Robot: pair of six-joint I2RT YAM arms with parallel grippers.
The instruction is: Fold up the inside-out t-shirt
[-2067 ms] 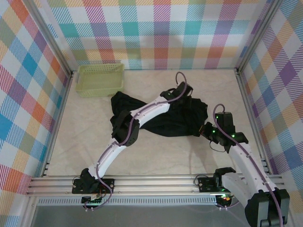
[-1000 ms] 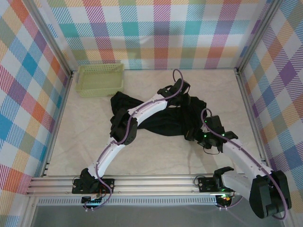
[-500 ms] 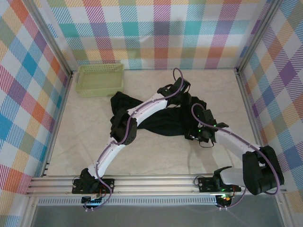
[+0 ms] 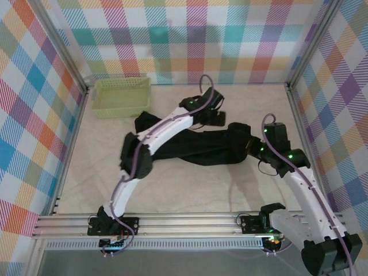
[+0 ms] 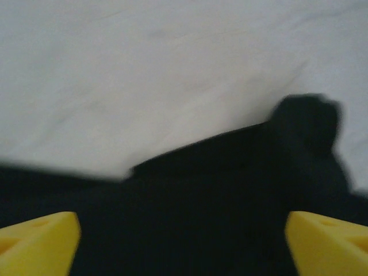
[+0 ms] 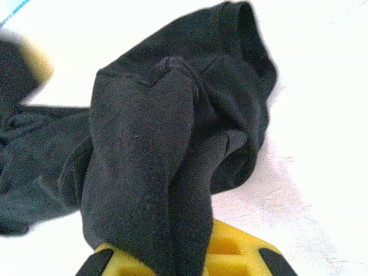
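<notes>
basket (image 4: 121, 96) back left of your bench (image 4: 109, 172). black t-shirt (image 4: 192, 148) bunched mid bench, long axis left-right. your left hand (image 4: 214, 115) spread wide above its back edge. your right hand (image 4: 252, 148) pinches its right end, right wrist view shows that fold close.

Pastel plaid walls (image 4: 190, 40) enclose the cream desk (image 4: 98, 172) on three sides, with metal posts (image 4: 60, 46) at the back corners. An aluminium rail (image 4: 190, 224) runs along the near edge.
</notes>
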